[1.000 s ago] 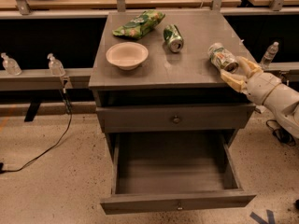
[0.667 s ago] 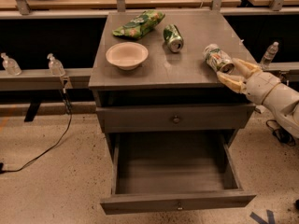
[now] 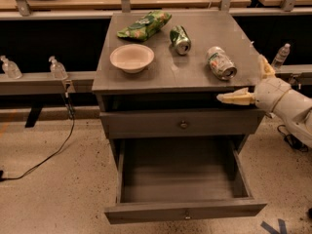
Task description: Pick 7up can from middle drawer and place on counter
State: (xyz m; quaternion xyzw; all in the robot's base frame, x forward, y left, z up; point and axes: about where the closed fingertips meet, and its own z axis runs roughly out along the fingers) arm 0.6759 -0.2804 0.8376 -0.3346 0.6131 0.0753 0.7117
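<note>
The 7up can (image 3: pixel 221 62) lies on its side on the counter (image 3: pixel 195 77), near the right front corner. My gripper (image 3: pixel 249 82) is open and empty at the counter's right front edge, just right of and below the can and apart from it. One finger (image 3: pixel 234 97) points left below the counter's edge, the other (image 3: pixel 264 66) stands up beside the corner. The middle drawer (image 3: pixel 185 211) is pulled out wide below, and its tray shows nothing inside.
A darker green can (image 3: pixel 180 39), a beige bowl (image 3: pixel 131 57) and a green snack bag (image 3: pixel 144 25) lie on the counter. The upper drawer (image 3: pixel 183 124) is shut. Plastic bottles (image 3: pixel 57 68) stand on a rail at left, another bottle (image 3: pixel 281 55) at right. A cable (image 3: pixel 48 155) runs over the floor.
My gripper has let go of the 7up can and opened its fingers wide. The can now lies free on the counter.
</note>
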